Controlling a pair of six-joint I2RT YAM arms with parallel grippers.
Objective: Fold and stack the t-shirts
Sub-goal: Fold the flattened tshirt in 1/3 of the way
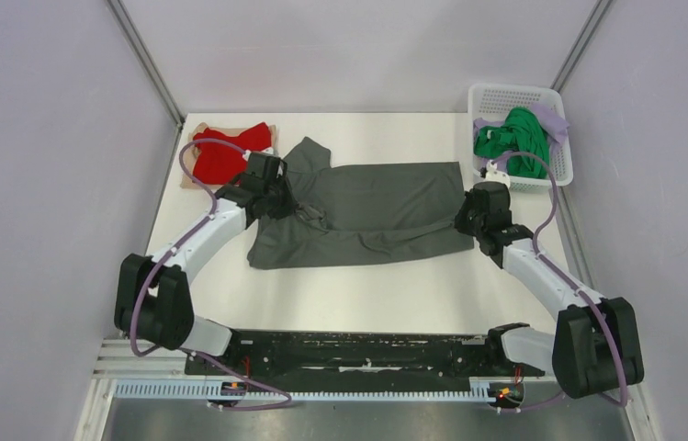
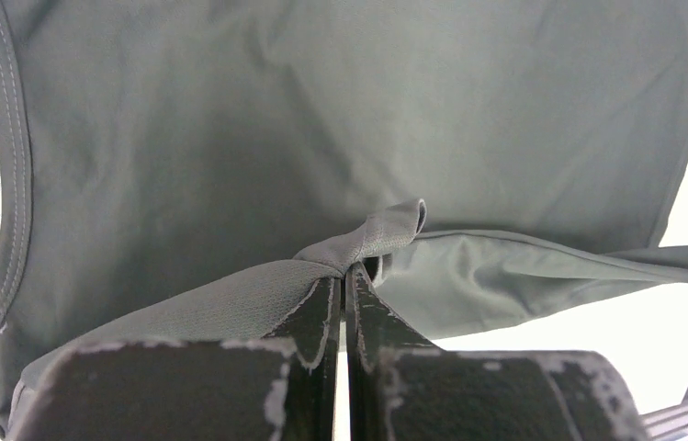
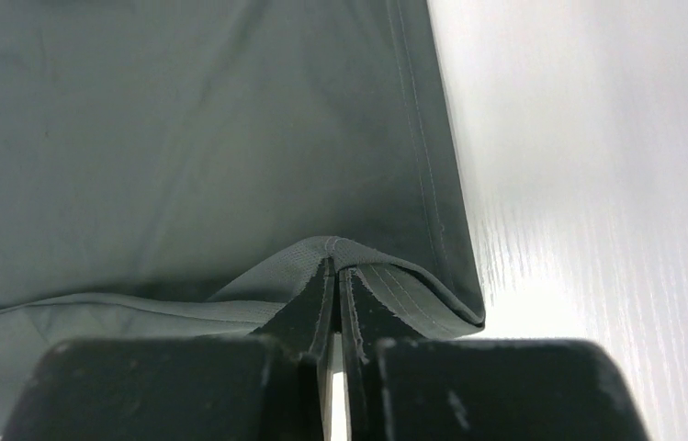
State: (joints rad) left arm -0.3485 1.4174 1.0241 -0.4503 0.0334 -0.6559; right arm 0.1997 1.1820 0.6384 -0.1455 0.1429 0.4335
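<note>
We've got the dark grey t-shirt (image 1: 377, 207) spread mid-table, caught mid-fold, the left gripper (image 2: 346, 280) and right gripper (image 3: 335, 274) each pinched tight on a raised fold of it. The red t-shirt (image 1: 227, 154) sits folded far-left; the green t-shirt (image 1: 505, 142) and lavender t-shirt (image 1: 549, 118) wait in the basket (image 1: 516, 90).

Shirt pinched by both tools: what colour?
The shirt is plain dark grey, clearest in the top external view.
</note>
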